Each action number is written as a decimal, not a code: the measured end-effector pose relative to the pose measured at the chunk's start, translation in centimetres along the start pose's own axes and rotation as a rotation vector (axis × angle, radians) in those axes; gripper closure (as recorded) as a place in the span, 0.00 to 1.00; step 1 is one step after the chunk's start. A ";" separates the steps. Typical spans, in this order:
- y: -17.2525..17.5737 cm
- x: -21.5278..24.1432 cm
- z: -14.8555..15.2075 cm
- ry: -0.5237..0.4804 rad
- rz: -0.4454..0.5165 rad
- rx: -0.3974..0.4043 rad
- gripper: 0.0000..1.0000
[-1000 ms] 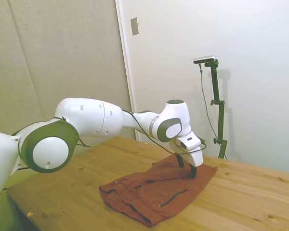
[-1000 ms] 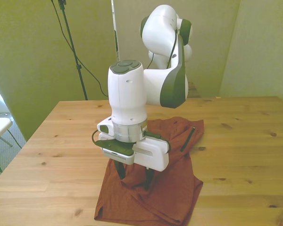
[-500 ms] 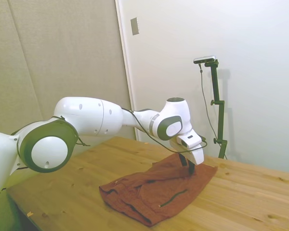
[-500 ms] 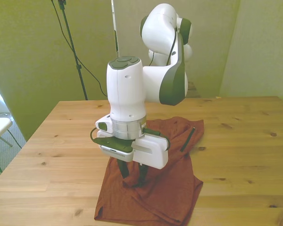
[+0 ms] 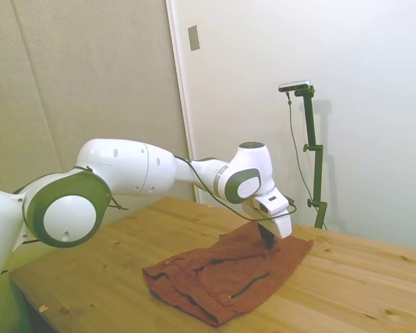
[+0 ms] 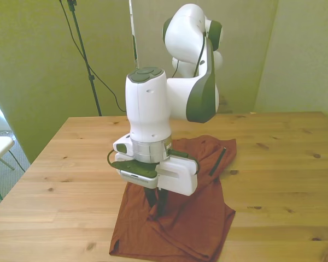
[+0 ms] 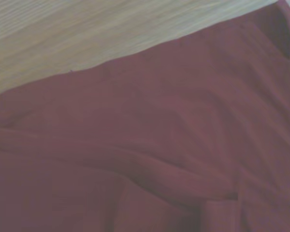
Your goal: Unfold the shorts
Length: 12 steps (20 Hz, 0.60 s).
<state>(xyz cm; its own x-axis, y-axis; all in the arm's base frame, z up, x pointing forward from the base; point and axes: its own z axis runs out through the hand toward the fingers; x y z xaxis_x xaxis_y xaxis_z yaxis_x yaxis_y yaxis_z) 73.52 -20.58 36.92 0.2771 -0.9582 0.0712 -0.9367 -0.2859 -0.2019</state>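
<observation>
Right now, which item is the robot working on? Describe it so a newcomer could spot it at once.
On the wooden table, under the white arm's end effector, lies a rumpled heap of rust-brown soft fabric shorts. It is the only cloth there, marked by a dark zipper line and dark hem trim.

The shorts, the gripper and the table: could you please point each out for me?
shorts [image 6: 199, 221], front view, flat fabric near the hem.
gripper [image 6: 156, 212], front view, fingertips pinching a fold.
table [image 6: 284, 180], front view, bare wood.
</observation>
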 end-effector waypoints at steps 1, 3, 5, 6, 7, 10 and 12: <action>-0.1 -0.2 -0.4 -0.003 -0.003 0.010 1.00; -0.7 -1.1 -1.5 -0.005 -0.014 0.041 1.00; -1.5 -3.0 -2.6 -0.015 -0.038 0.068 1.00; -2.0 -4.3 -3.0 -0.022 -0.054 0.078 1.00; -2.5 -5.7 -3.3 -0.028 -0.073 0.088 1.00; -3.8 -10.7 -4.1 -0.043 -0.134 0.109 1.00; -4.3 -13.3 -4.7 -0.051 -0.168 0.119 1.00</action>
<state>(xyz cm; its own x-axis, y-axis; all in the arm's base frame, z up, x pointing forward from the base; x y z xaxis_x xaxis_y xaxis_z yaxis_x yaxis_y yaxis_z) 72.84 -6.55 41.42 0.4401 -0.8956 0.0648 -0.8457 -0.4377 -0.3055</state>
